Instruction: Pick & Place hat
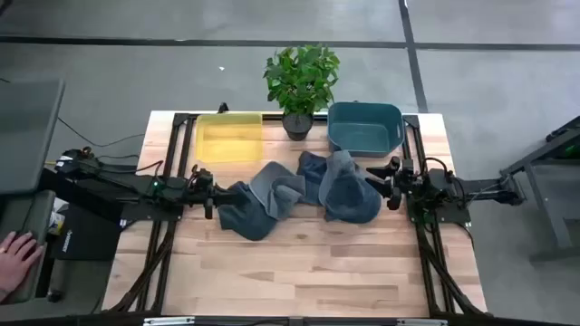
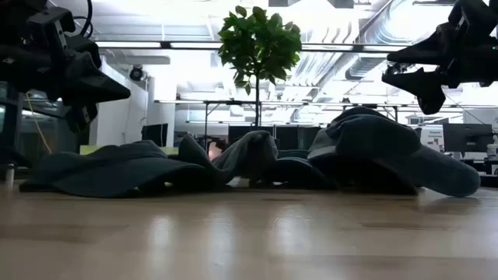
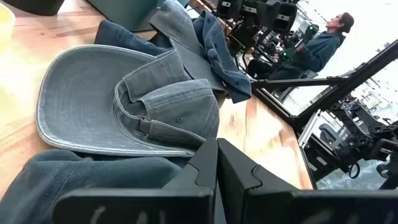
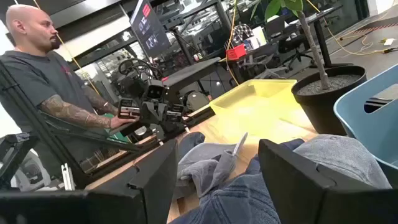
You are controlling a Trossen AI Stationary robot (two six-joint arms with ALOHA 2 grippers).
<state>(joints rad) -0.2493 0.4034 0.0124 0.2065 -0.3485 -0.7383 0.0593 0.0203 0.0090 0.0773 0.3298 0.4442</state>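
Several denim hats lie heaped across the middle of the table: a dark blue one (image 1: 243, 217) at the left end, a grey-blue one (image 1: 276, 186) leaning on it, another dark blue one (image 1: 314, 172), and a grey-blue one (image 1: 352, 192) at the right end. The left wrist view shows a grey-blue cap (image 3: 112, 106) lying with its brim tilted up off the wood. My left gripper (image 1: 216, 195) (image 3: 217, 168) is shut and hovers over the heap's left end (image 2: 117, 89). My right gripper (image 1: 388, 181) (image 4: 217, 168) is open and hangs above the heap's right end (image 2: 389, 66).
A yellow bin (image 1: 229, 138), a potted plant (image 1: 301, 86) and a teal bin (image 1: 364, 127) stand along the far edge. Bare wood (image 1: 299, 272) runs along the near side. A person's hand (image 1: 16, 254) rests left of the table, and people stand beyond it (image 4: 56, 93) (image 3: 323, 43).
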